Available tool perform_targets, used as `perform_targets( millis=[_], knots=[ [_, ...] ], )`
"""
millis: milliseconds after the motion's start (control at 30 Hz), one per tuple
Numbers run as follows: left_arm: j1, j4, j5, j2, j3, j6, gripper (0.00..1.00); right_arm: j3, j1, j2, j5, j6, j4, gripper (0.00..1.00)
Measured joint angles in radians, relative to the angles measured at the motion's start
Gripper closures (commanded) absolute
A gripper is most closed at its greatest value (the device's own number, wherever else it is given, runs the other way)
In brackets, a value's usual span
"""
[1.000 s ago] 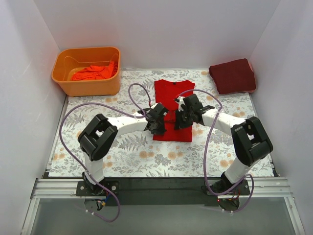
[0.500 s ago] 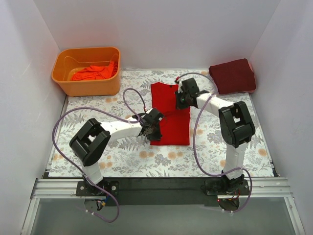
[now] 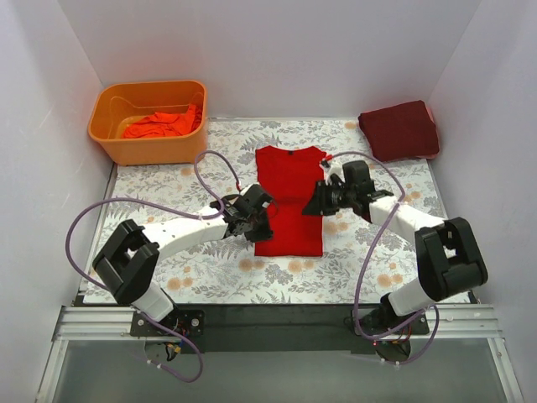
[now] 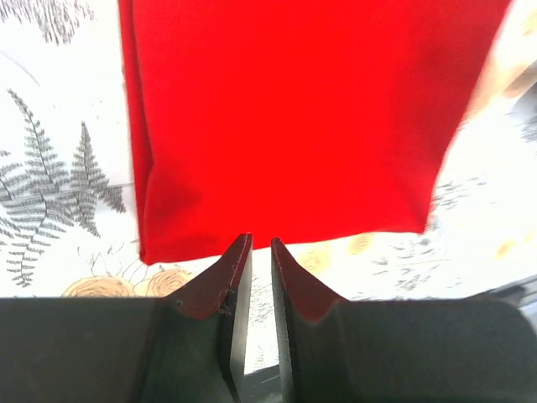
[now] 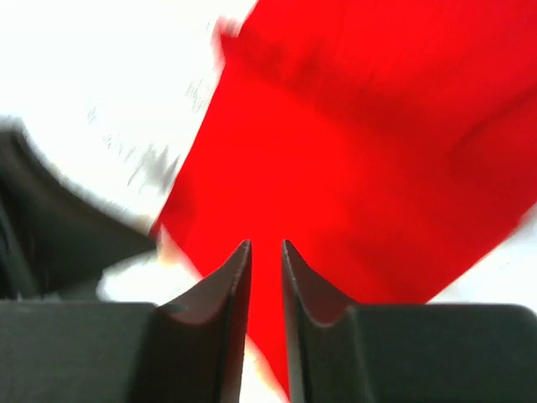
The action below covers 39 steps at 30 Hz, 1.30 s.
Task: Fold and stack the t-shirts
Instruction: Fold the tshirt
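Left fingers (image 4: 220, 290): drawn almost together, only a thin slit between them, with no cloth in it; the tips sit at the near hem of the bright red t-shirt (image 4: 294, 109).
Right fingers (image 5: 220, 294): also nearly pressed together. Red cloth shows behind the slit, but the wrist view is blurred and no pinch can be made out.
Left arm (image 3: 180, 228): stretched low across the surface, its end at the shirt's left edge, towards the near corner.
Right arm (image 3: 394, 214): reaching in from the right, its end at the shirt's right edge, about halfway up.
Bright red t-shirt: lying flat mid-surface as a long narrow strip, sleeves folded in, collar at the far end.
Dark maroon t-shirt (image 3: 400, 130): folded into a pad at the far right corner, well apart from the red one.
Orange-red t-shirt (image 3: 159, 124): crumpled inside the orange plastic tub (image 3: 126, 149) at the far left corner.
Surface (image 3: 201, 264): pale, printed with ferns and flowers.
Purple cables (image 3: 88, 220): looping beside each arm.
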Motion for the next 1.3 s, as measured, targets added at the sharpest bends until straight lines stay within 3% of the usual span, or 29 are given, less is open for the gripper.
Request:
perform_targets(
  millis=[267,533,700,833,967,1133,1300],
  knots=[
    [0.043,0.068,0.064,-0.002,-0.003,0.01,0.89,-0.329,-0.014,-0.098,-0.263,0.101,0.119,0.68],
    [0.097,0.102,0.151,0.055,-0.117,-0.025,0.89,-0.427,-0.147,0.062,-0.373,0.153,0.208,0.7],
    [0.143,0.085,0.154,0.015,-0.13,-0.022,0.86,-0.428,-0.171,0.055,-0.406,0.181,0.219,0.69],
    [0.175,0.066,0.161,0.008,-0.072,0.01,0.85,-0.37,-0.173,0.002,-0.414,0.21,0.205,0.69],
    [0.225,0.089,0.188,0.097,0.087,0.046,0.86,-0.216,-0.174,0.024,-0.395,0.216,0.218,0.69],
    [0.285,0.137,0.218,0.323,0.287,0.089,0.87,-0.021,-0.176,0.203,-0.357,0.227,0.267,0.69],
    [0.351,0.151,0.292,0.481,0.381,0.093,0.88,0.055,-0.201,0.397,-0.316,0.231,0.283,0.69]
  ],
)
